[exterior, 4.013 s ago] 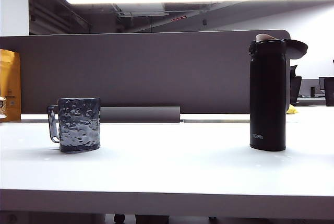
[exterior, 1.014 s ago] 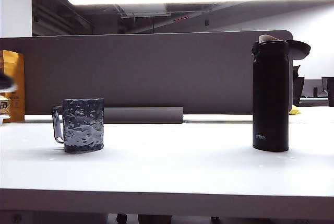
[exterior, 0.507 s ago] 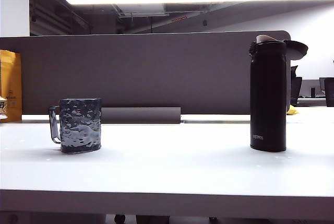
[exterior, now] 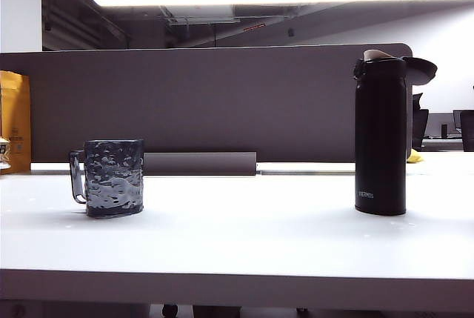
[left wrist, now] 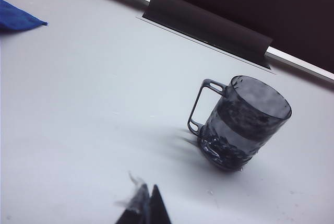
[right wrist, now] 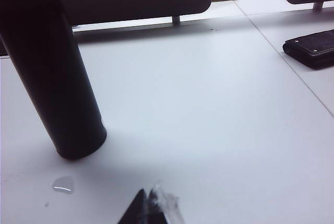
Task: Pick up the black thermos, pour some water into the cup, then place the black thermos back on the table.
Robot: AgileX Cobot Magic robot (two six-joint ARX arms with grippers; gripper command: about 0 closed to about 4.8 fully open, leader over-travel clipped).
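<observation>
We see our left claw [left wrist: 145, 208] closed above the surface [exterior: 244, 236] near the cup [exterior: 112, 177]; our right claw [right wrist: 151, 208] closed, empty, beside the upright thermos [exterior: 380, 136].

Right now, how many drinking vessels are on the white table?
2. The cup stands on the table at the exterior view's left; the black thermos stands upright at its right. Neither gripper touches either. Others may lie outside the views.
</observation>
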